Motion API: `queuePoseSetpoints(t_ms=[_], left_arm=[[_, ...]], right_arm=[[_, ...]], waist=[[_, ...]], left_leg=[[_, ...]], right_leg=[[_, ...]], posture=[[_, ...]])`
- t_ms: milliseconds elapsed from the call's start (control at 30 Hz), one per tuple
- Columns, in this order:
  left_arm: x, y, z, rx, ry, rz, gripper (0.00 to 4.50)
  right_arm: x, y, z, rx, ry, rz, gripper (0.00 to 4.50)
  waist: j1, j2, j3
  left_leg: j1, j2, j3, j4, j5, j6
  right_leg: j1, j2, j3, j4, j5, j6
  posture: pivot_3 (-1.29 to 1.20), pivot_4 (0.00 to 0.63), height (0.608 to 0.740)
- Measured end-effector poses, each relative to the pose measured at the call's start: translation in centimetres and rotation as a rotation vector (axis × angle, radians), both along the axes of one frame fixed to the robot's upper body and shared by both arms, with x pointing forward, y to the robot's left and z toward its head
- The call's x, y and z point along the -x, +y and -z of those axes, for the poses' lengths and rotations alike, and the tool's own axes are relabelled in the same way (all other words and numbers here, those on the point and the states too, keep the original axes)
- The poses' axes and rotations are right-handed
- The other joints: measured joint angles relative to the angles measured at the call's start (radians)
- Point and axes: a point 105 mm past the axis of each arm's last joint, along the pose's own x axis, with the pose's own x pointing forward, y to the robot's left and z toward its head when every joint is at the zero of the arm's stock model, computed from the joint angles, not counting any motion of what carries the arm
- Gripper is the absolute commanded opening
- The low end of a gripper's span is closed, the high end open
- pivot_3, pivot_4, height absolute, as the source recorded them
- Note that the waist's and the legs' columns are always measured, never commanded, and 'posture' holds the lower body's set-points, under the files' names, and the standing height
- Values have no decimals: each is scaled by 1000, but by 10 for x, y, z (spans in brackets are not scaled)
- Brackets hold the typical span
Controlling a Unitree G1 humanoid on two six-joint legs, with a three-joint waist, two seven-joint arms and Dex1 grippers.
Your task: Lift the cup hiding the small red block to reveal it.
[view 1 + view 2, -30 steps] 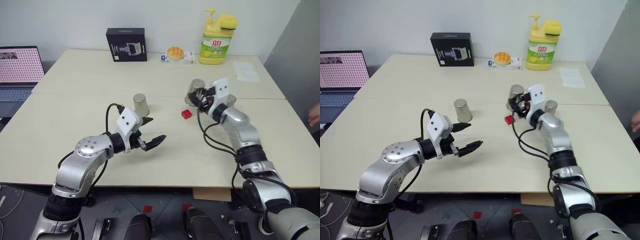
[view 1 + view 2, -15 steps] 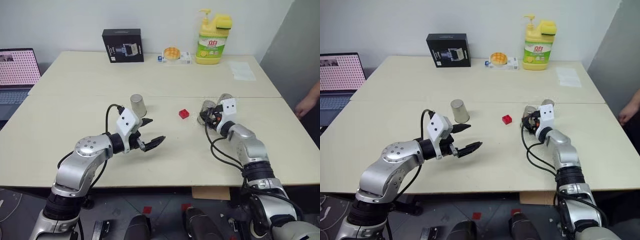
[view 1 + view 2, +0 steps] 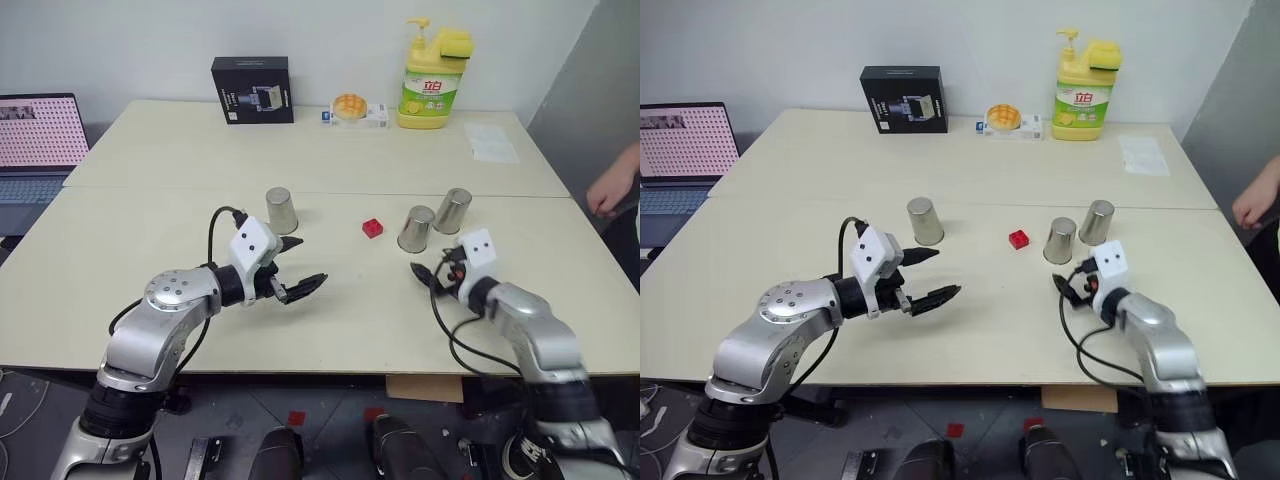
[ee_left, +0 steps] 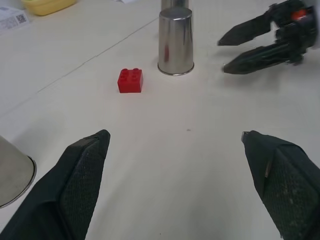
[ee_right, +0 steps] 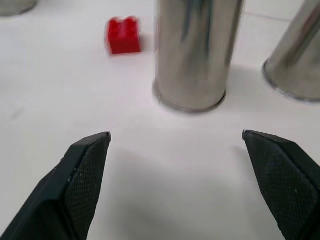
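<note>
The small red block (image 3: 373,227) lies uncovered on the table, also seen from my left wrist (image 4: 130,80). Just right of it the cup (image 3: 416,229) stands rim-down, with a second steel cup (image 3: 454,211) behind it and a third cup (image 3: 282,210) at the left. My right gripper (image 3: 425,275) is open and empty, a short way in front of the cup (image 5: 197,50) and apart from it. My left gripper (image 3: 305,265) hangs open and empty in front of the left cup.
A black box (image 3: 252,90), a small orange object (image 3: 350,105), a yellow soap bottle (image 3: 432,80) and a paper sheet (image 3: 490,142) sit along the far side. A laptop (image 3: 35,135) is at the left. A person's hand (image 3: 612,185) shows at the right edge.
My right gripper brought the cup down onto the table right of the red block, opened, and drew back toward me. The left arm stayed put.
</note>
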Motion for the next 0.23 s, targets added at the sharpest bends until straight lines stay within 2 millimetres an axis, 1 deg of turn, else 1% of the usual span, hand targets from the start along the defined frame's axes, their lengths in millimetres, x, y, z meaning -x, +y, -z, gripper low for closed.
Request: queuePoseSetpoints(t_ms=[33, 100, 133, 167, 233], left_arm=[[-1, 4, 1, -13, 9, -7, 4500], [-2, 4, -1, -14, 16, 6, 4500], [-2, 4, -2, -12, 16, 8, 4500], [-3, 6, -3, -16, 17, 7, 4500], [-6, 14, -7, -25, 17, -5, 4500]], right_arm=[[7, -1, -6, 11, 2, -23, 4482], [19, -5, -31, 14, -18, -62, 4482], [21, -5, -33, 15, -19, -68, 4482], [25, -5, -41, 14, -23, -86, 4482], [37, -3, -54, 13, -12, -133, 4482]], waist=[[-1, 0, 0], [-5, 0, 0], [-4, 0, 0], [-4, -1, 0], [-3, -1, 0]], left_leg=[[0, 0, 0, 0, 0, 0], [1, 0, 2, 1, 0, 0], [1, 0, 1, 1, 0, 0], [2, 0, 1, 1, 0, 0], [2, 0, 1, 1, 0, 0]], right_leg=[[0, 0, 0, 0, 0, -1], [1, 0, 1, 0, -1, -1], [1, 0, 1, 0, -1, -1], [1, 0, 1, 0, -1, -1], [1, 0, 1, 0, -1, -1]], posture=[[0, 150, 740], [0, 150, 740], [0, 150, 740], [0, 150, 740], [0, 150, 740]])
